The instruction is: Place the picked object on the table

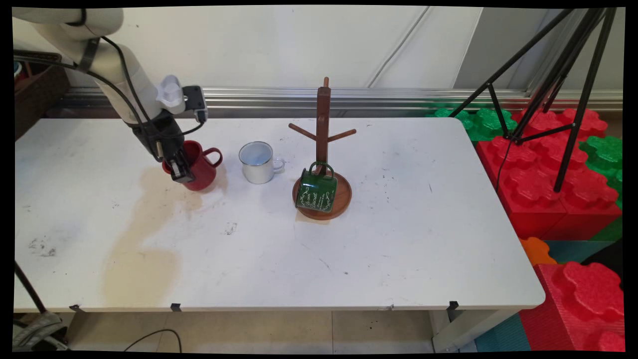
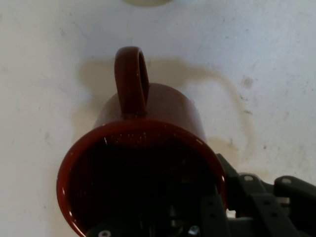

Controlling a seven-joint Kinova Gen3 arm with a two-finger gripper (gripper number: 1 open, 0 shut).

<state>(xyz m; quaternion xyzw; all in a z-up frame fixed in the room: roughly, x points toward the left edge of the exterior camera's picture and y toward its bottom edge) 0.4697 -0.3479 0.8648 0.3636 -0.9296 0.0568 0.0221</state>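
The gripper (image 1: 180, 172) is clamped on the rim of the tilted red mug (image 1: 198, 169), one finger inside; beyond it a white mug (image 1: 257, 162), then a green mug (image 1: 316, 189) already on the wooden mug tree's (image 1: 323, 129) base

Red mug (image 1: 199, 172) partly covered on its left side by the claw (image 1: 180, 172) in the main view; in the hand view cut off at the bottom edge, interior dark, one finger lost inside it. Green mug (image 1: 317, 191) lettering too small to read. Tripod (image 1: 558, 75) cut off at the upper right. White mug (image 2: 147, 2) barely showing at the hand view's top edge.
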